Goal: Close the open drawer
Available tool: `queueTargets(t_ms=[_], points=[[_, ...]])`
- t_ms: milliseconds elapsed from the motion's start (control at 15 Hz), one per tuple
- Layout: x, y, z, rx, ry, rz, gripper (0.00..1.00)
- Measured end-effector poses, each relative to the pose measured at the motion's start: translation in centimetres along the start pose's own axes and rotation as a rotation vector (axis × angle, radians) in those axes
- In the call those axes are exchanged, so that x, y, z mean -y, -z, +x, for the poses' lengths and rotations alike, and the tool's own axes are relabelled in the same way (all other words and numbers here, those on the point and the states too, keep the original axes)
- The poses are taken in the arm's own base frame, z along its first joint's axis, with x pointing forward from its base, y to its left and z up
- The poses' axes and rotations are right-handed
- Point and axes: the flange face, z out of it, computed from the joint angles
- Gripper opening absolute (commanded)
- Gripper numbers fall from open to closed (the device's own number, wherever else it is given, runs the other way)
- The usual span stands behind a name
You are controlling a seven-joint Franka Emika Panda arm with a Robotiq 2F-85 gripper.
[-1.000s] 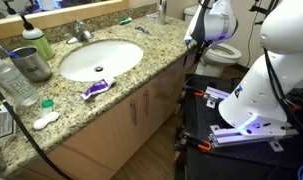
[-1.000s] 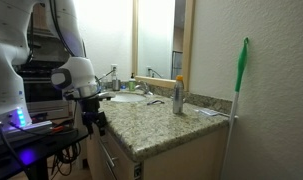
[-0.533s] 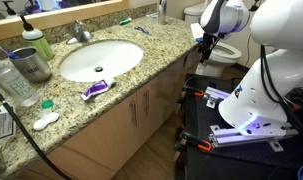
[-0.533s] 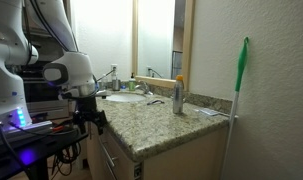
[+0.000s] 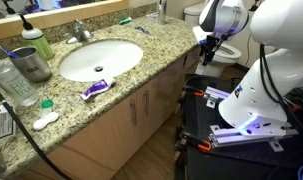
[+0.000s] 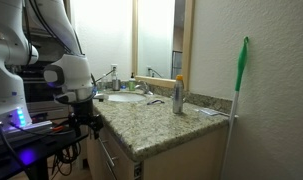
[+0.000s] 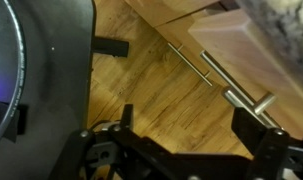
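The drawer front [image 7: 243, 42] is a light wood panel with a metal bar handle [image 7: 227, 82]. It shows at the upper right of the wrist view, under the granite counter edge. My gripper [image 7: 191, 145] is open and empty, its two dark fingers [image 7: 259, 140] wide apart below the handle and not touching it. In both exterior views my gripper [image 5: 209, 46] [image 6: 89, 124] hangs beside the vanity's end, in front of the cabinet. The drawer itself [image 6: 109, 152] is hard to make out there.
The granite counter [image 5: 151, 48] holds a sink [image 5: 99, 58], bottles, a metal cup [image 5: 31, 64] and small toiletries. A toilet [image 5: 219, 50] stands behind my arm. My black base [image 5: 226, 125] sits on the wood floor [image 7: 141, 70] next to the cabinet doors [image 5: 131, 110].
My arm has swung its wrist level and a little further from the counter edge beside the vanity's end. The gripper has stayed open. Nothing on the counter has moved.
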Motion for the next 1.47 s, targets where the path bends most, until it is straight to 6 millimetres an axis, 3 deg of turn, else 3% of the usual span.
queueTargets(t_ms=[267, 600, 1067, 1267, 1467], points=[[0.3, 0.6, 1.8, -0.088, 0.029, 0.014, 1.0], [0.7, -1.5, 1.6, -0.183, 0.024, 0.005, 1.0], [1.8, -0.7, 3.0, -0.17, -0.153, 0.055, 1.0], [2.0, -1.9, -0.1, -0.127, -0.216, 0.085, 1.0], [1.5, -3.7, -1.9, -0.119, -0.263, 0.062, 1.0]])
